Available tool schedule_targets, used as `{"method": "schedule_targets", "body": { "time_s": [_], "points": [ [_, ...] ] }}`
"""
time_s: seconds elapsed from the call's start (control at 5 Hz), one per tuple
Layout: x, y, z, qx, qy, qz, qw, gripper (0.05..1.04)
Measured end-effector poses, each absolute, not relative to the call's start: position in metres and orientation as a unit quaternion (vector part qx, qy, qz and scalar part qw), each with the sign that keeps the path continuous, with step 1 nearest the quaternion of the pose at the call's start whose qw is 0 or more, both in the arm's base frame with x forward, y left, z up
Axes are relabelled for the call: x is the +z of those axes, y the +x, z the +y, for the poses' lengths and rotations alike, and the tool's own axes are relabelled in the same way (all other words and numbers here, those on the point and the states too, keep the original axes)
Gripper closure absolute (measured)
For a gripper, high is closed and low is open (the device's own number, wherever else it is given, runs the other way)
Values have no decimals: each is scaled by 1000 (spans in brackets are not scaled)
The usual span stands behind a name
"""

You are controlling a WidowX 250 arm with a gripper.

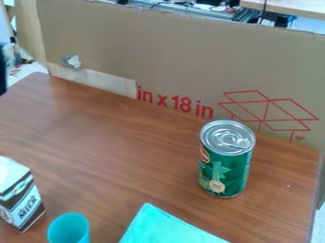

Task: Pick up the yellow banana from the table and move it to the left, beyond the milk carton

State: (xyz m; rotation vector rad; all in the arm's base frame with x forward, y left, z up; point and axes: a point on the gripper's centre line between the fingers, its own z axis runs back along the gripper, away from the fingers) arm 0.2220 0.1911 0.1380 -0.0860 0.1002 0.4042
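Standing on worktop point(127, 156): carton point(22, 201), likely light, crushable, best gripped mid-sides | green can point(223, 173), rigid, probably slick | gripper point(2, 71) at left edge, spread: cannot tell

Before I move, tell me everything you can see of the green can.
The green can stands upright on the brown tabletop, label outward. It is a cylinder with a shiny, metallic-looking lid and bottom rim. The lid looks sealed, its pull tab lying flat. The green label has a lighter leaf-like design, a round pale badge low down and a red patch at the upper left. Only the tabletop touches it; the turquoise cloth lies apart, nearer the camera. Its back is hidden.
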Motion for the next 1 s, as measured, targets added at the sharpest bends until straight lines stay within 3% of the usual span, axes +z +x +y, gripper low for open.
{"method": "schedule_targets", "body": {
  "time_s": [0.2, 0.8, 1.0],
  "points": [
    [156, 221, 145, 129, -35, 25, 991, 82],
    [150, 236, 18, -64, 38, 23, 997, 82],
    [132, 241, 3, -78, 37, 51, 995, 82]
  ]
}}
